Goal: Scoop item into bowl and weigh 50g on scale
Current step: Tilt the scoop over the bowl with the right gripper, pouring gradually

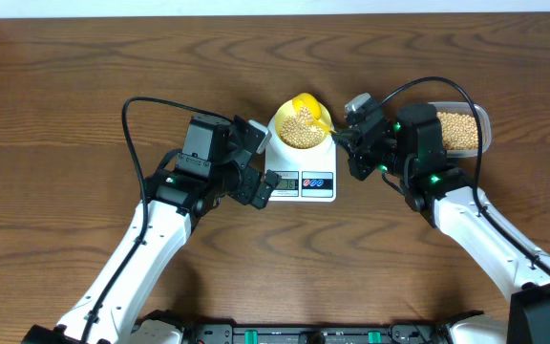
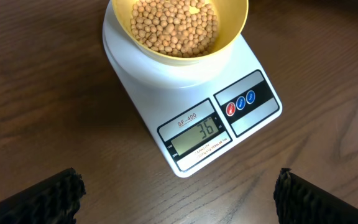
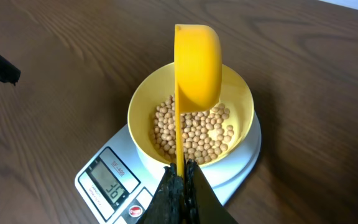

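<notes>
Beans (image 2: 176,25) lie in the yellow bowl (image 3: 241,106) on the white scale (image 2: 166,81), its display (image 2: 197,134) reading 36. The right gripper (image 3: 182,180) clamps the handle of a scoop (image 3: 197,62) tipped over the bowl; the left gripper (image 2: 179,193) hovers spread wide, empty. Reaching 50 likely calls for small, slow pours, display watched.

The table (image 1: 84,76) is dark brown wood with a bold, wavy grain running across its whole top. The scale (image 1: 301,162) lies flat on it near the middle, with its display and coloured buttons along the edge nearer the robot; in the left wrist view the display reads 36. To the robot's right, apart from the scale, a clear tub (image 1: 486,124) holding beans (image 1: 458,132) stands on the wood, partly hidden in the overhead view.
</notes>
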`<action>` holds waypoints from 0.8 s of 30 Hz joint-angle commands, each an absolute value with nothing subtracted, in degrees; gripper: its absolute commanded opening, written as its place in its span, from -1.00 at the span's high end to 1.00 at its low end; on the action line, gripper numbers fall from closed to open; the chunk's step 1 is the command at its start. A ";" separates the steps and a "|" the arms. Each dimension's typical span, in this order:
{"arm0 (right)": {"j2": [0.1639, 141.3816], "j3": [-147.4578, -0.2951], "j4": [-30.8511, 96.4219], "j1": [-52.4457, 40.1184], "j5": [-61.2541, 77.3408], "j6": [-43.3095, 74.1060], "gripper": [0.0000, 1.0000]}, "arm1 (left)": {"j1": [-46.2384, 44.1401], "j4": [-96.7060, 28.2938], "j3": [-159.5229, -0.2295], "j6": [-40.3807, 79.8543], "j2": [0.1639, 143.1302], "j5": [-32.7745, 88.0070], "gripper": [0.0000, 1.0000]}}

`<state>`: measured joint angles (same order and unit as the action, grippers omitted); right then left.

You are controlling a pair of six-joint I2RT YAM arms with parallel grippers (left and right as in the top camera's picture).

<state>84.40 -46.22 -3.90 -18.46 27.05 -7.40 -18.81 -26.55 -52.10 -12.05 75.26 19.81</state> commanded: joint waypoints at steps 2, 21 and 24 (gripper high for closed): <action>84.66 -46.28 -4.10 -18.83 26.87 -11.33 0.98 | -18.57 -26.50 -51.77 -12.38 75.66 20.29 -1.00; 84.66 -46.28 -4.10 -18.79 25.74 -16.84 0.98 | -18.55 -26.50 -51.77 -12.38 75.66 20.29 -1.00; 84.66 -46.28 -4.19 -18.79 25.36 -17.30 0.98 | -18.57 -26.48 -51.77 -12.38 75.66 20.32 -1.00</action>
<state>84.40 -46.22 -3.92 -18.46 26.15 -15.53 -18.81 -26.55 -52.10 -12.05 75.26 19.81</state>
